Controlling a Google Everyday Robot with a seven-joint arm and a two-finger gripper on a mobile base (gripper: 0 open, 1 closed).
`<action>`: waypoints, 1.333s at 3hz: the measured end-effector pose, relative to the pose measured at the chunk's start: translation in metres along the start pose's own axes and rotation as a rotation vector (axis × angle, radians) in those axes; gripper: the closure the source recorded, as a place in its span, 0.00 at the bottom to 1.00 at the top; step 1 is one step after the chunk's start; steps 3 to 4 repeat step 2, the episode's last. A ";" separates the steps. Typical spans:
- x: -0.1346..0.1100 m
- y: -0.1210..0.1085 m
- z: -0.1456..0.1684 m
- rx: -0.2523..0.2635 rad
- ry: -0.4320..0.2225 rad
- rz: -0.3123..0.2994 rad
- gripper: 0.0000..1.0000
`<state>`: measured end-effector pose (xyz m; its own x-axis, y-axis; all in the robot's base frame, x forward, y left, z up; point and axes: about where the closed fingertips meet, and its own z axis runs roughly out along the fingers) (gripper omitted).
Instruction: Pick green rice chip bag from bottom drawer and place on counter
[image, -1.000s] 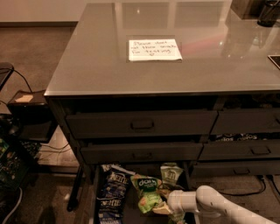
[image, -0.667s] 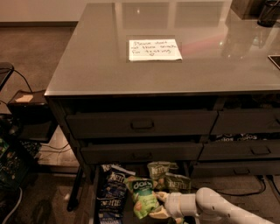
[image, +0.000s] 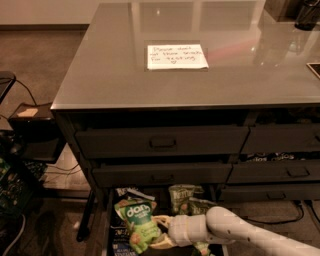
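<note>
The green rice chip bag (image: 137, 225) is bright green with white lettering and sits tilted above the open bottom drawer (image: 114, 235) at the lower middle. My gripper (image: 159, 231) comes in from the lower right on a white arm and is shut on the bag's right edge. The grey glossy counter (image: 110, 65) fills the upper half of the view and bears a white handwritten note (image: 177, 56).
Duller green Kettle bags (image: 184, 196) and a dark blue bag (image: 119, 235) lie in the drawer. Two shallower shut drawers (image: 160, 142) stack above it. A right column of drawers (image: 280, 172) adjoins. Cables and a black box (image: 30, 130) stand on the floor at left.
The gripper and the green bag have moved left and a little up above the drawer. More of the duller green bags shows behind them.
</note>
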<state>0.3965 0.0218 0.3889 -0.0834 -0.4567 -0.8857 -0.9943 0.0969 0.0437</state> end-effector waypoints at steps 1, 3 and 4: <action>-0.045 -0.003 0.024 -0.027 -0.013 -0.057 1.00; -0.082 -0.021 0.039 -0.032 -0.032 -0.093 1.00; -0.082 -0.021 0.039 -0.032 -0.032 -0.093 1.00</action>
